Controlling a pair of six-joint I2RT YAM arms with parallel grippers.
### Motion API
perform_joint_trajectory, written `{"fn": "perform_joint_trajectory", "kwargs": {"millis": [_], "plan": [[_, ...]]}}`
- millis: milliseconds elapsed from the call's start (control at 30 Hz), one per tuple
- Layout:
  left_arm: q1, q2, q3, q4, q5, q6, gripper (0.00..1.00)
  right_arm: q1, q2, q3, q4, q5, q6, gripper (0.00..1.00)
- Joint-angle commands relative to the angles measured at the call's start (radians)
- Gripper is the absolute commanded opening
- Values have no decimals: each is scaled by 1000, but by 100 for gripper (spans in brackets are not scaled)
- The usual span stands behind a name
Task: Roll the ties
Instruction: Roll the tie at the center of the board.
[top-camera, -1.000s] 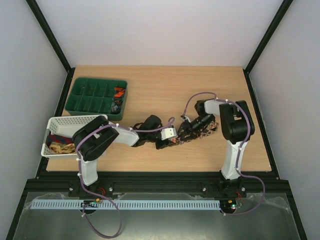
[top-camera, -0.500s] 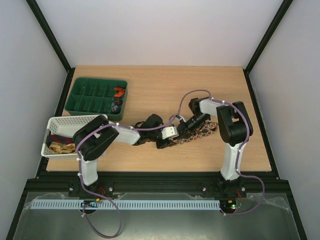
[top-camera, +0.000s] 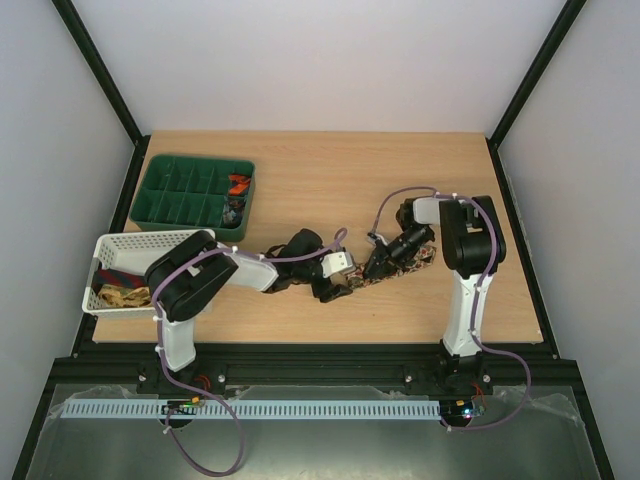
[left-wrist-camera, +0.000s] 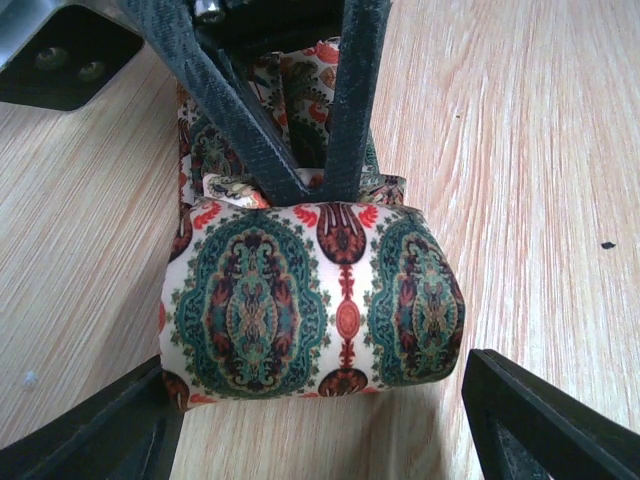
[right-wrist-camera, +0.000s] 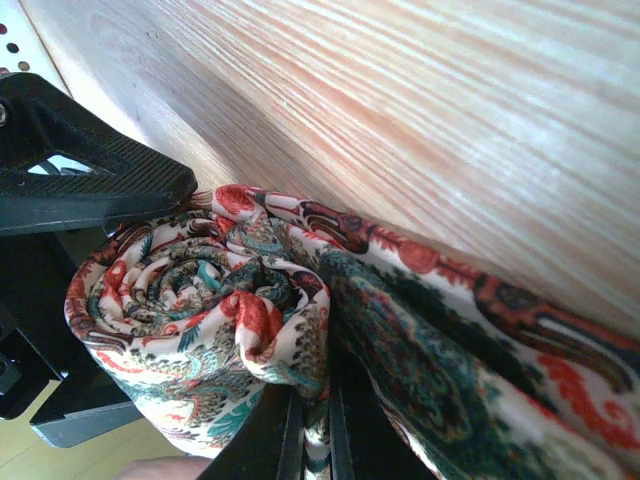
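Right hand (right-wrist-camera: 312, 410) pinching patterned tie (left-wrist-camera: 310, 305) just beside roll, fingers almost closed. Left hand (left-wrist-camera: 315, 375) sitting wide, straddling roll without gripping. Tie lying near middle of bench (top-camera: 300, 190), unrolled tail trailing right.

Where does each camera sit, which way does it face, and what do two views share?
Top external: above and behind the bases, looking down on the table; left arm and right arm show whole.
Left wrist: on the left arm, looking down at the rolled tie; left fingers flank it.
Right wrist: low over the wood, facing the coil's end; right fingers pinch the tie just beside it.
Shared: both wrist views show the tie and the other arm's fingers.
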Motion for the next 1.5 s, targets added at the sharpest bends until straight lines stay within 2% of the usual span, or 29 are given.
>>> {"fn": "perform_joint_trajectory", "kwargs": {"millis": [0, 300, 533, 600, 733, 833, 900, 933, 1000, 1067, 1133, 1300, 1467], "plan": [[5, -34, -33, 63, 1, -25, 79, 1, 52, -46, 78, 203, 22, 1], [14, -79, -120, 126, 5, 32, 80, 89, 40, -134, 159, 101, 127, 1], [-7, -24, -37, 87, 9, 134, 78, 92, 45, -124, 156, 107, 129, 1], [-15, -1, -1, 73, 1, 144, 74, 91, 44, -120, 155, 105, 128, 1], [-21, 55, 78, -37, -6, 142, 59, 91, 35, -107, 139, 110, 117, 1], [-15, 40, 32, -40, -4, 158, 48, 89, 5, -105, 134, 119, 111, 1], [-14, 27, -1, -50, -5, 174, 46, 89, -5, -105, 129, 126, 105, 1], [-11, 26, -11, -61, -9, 178, 47, 90, -5, -107, 127, 125, 104, 1], [-7, 18, -34, -58, -13, 173, 62, 89, -1, -108, 128, 119, 105, 1], [-4, 7, -57, -36, -14, 169, 69, 89, 5, -110, 135, 118, 110, 1], [-4, 3, -55, -34, -10, 163, 69, 90, 9, -109, 139, 117, 114, 1], [-4, 6, -26, -23, -10, 136, 61, 89, 8, -107, 143, 118, 120, 2], [-9, -10, -9, 8, -1, 83, 69, 90, 10, -112, 150, 118, 123, 2]]}}
